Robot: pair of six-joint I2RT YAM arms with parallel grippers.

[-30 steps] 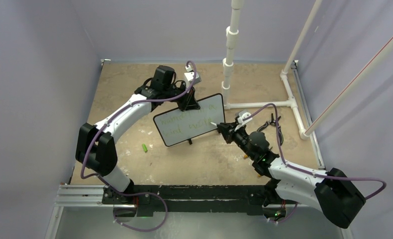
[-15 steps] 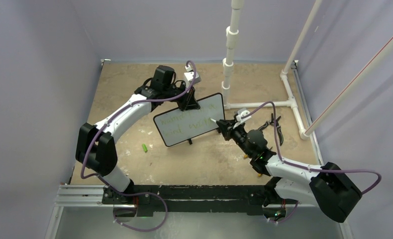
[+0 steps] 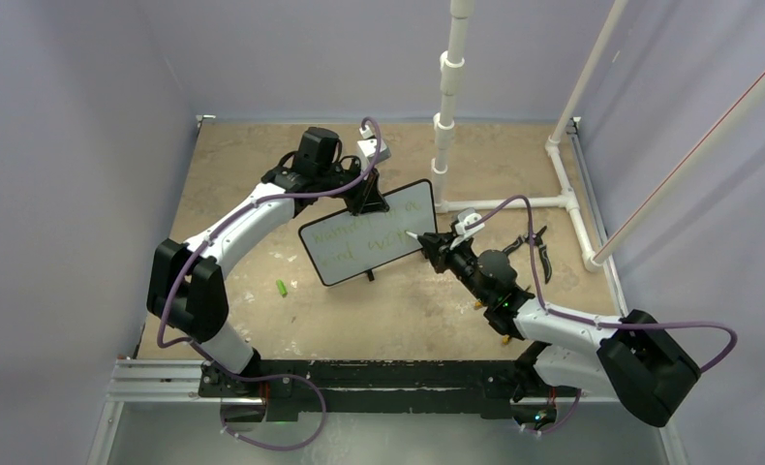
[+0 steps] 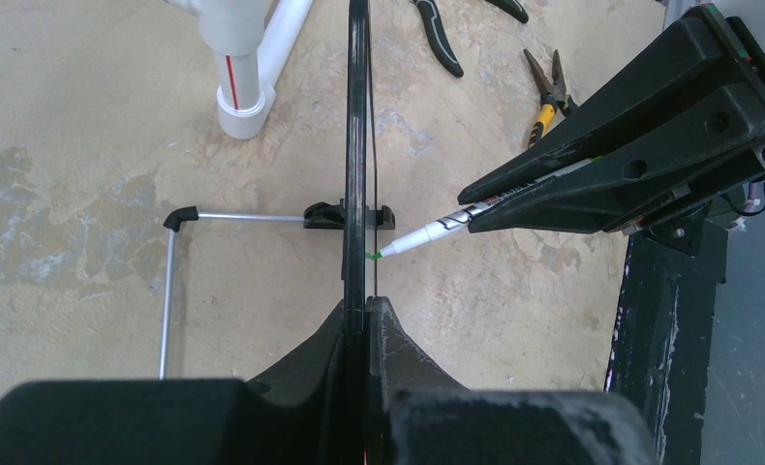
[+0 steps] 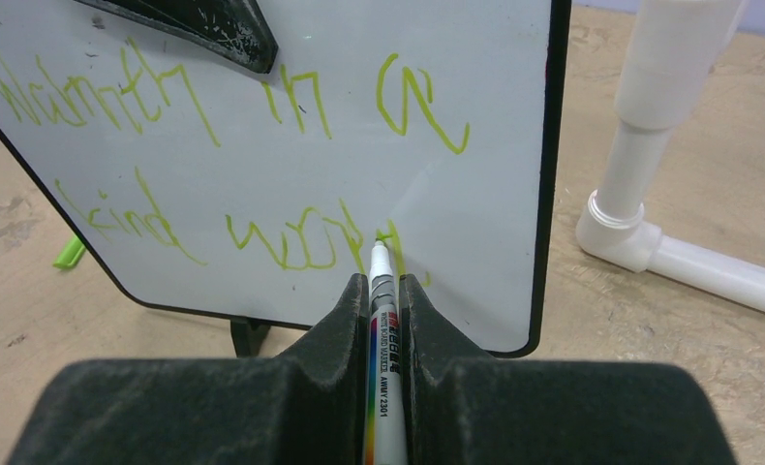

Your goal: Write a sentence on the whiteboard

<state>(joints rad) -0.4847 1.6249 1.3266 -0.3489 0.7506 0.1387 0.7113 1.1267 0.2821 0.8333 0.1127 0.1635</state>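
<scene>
Now, your right fingers (image 5: 345, 325) pinch the marker (image 5: 380, 276), tip on the board (image 5: 485, 116), ending the sentence (image 5: 301, 237); beyond, left fingers (image 4: 403, 349) clamp the board's top edge, its feet on the tabletop (image 5: 650, 320). Push harder and it could slip, smearing letters.

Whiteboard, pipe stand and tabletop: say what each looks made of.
The whiteboard looks like a smooth white coated panel with an even, grainless face, in a thin black frame, probably plastic. The pipe stand seems to be smooth white plastic tubing with moulded joints. The tabletop looks like bare, matte, stained wood or fibreboard.
</scene>
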